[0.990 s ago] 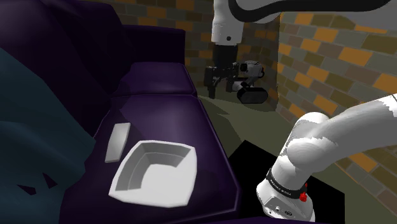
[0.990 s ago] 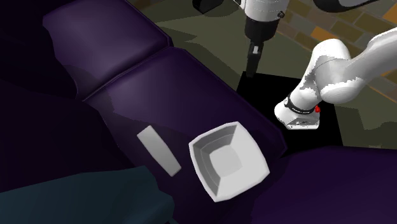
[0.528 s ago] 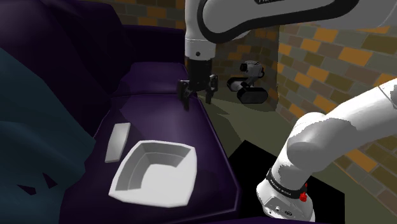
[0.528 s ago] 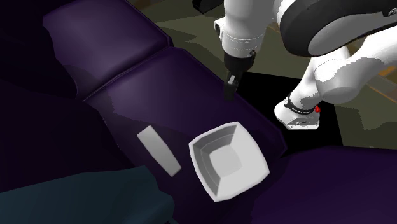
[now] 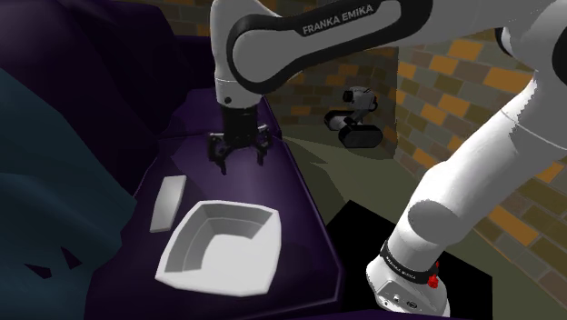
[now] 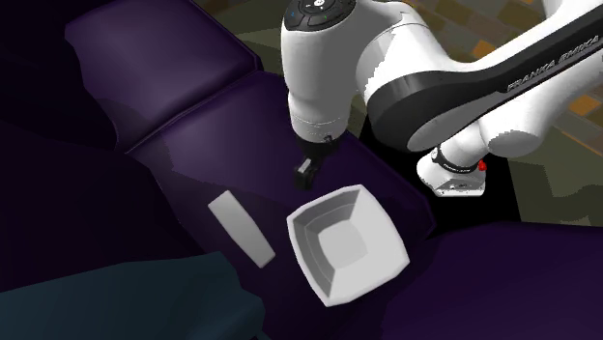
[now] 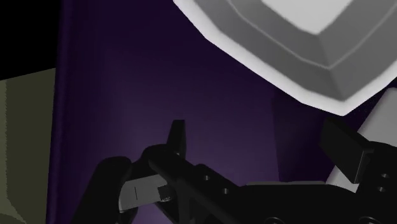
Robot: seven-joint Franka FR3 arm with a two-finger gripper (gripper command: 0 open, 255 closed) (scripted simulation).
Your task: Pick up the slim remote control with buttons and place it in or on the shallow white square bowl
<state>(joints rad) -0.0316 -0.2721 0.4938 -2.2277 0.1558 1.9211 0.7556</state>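
The slim remote (image 5: pixel 167 202) is drawn as a plain white slab lying flat on the purple sofa seat (image 5: pixel 236 186), just beside the shallow white square bowl (image 5: pixel 193 247). In the second exterior view the remote (image 6: pixel 242 227) lies to the left of the bowl (image 6: pixel 311 253). My gripper (image 5: pixel 240 156) hangs open over the seat, just past the bowl's far corner and apart from the remote. It shows as a black tip (image 6: pixel 305 172) pointing down. In the wrist view my open gripper (image 7: pixel 261 143) holds nothing, with the bowl's corner (image 7: pixel 299 57) ahead and the remote (image 7: pixel 382 121) beside one finger.
A teal blanket (image 5: pixel 45 182) covers the sofa at the shoulder view's left. The seat's edge drops to an olive floor (image 5: pixel 345 173). A small wheeled toy robot (image 5: pixel 356 118) stands by the brick wall (image 5: pixel 472 73). A black area (image 5: pixel 359 227) lies near my base.
My arm has swung from above the floor by the brick wall over onto the sofa seat and come lower, close to the bowl. The fingers stayed open. Remote and bowl have not moved.
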